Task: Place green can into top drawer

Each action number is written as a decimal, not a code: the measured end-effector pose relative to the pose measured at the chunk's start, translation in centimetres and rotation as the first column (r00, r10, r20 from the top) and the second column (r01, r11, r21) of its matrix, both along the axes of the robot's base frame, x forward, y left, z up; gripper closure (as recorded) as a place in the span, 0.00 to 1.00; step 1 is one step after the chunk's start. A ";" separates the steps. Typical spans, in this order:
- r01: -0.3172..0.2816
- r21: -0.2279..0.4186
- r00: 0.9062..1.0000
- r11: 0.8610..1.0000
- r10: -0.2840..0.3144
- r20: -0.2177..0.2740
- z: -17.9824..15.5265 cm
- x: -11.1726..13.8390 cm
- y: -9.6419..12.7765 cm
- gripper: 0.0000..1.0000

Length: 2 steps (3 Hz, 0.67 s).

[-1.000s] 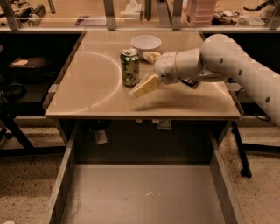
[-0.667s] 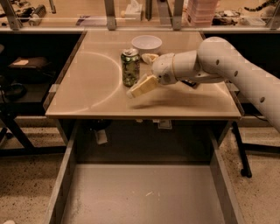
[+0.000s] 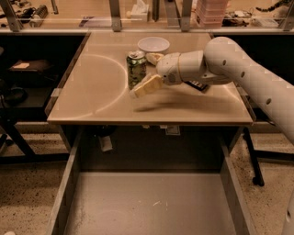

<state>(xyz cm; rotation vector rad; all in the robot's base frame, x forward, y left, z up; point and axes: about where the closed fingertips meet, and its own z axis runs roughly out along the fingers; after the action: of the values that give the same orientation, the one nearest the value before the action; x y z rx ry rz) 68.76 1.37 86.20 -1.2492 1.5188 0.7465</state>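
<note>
Speckled floor (image 3: 27,202) shows on both sides of a tan table (image 3: 92,92), and a cluttered counter (image 3: 82,11) runs behind the table's far edge. A pale curved streak crosses the left half of the tabletop.

The green can (image 3: 135,69) stands upright near the middle of the table, closer to the near edge. Just behind it sits a white bowl (image 3: 153,44). The white arm (image 3: 239,69) reaches in from the right edge. Its gripper (image 3: 146,73) is at the can's right side, its fingers (image 3: 148,85) spread, one in front of the can and one behind; contact cannot be told. A dark flat object (image 3: 198,86) lies partly under the arm.

Below the near edge the top drawer (image 3: 151,202) stands pulled out, its grey bottom bare.
</note>
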 end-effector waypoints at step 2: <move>0.000 0.000 1.000 1.000 0.000 0.000 0.0 0.0 0.0 0.43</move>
<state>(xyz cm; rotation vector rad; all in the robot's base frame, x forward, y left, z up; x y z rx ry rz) 68.76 1.37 86.20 -1.2493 1.5188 0.7466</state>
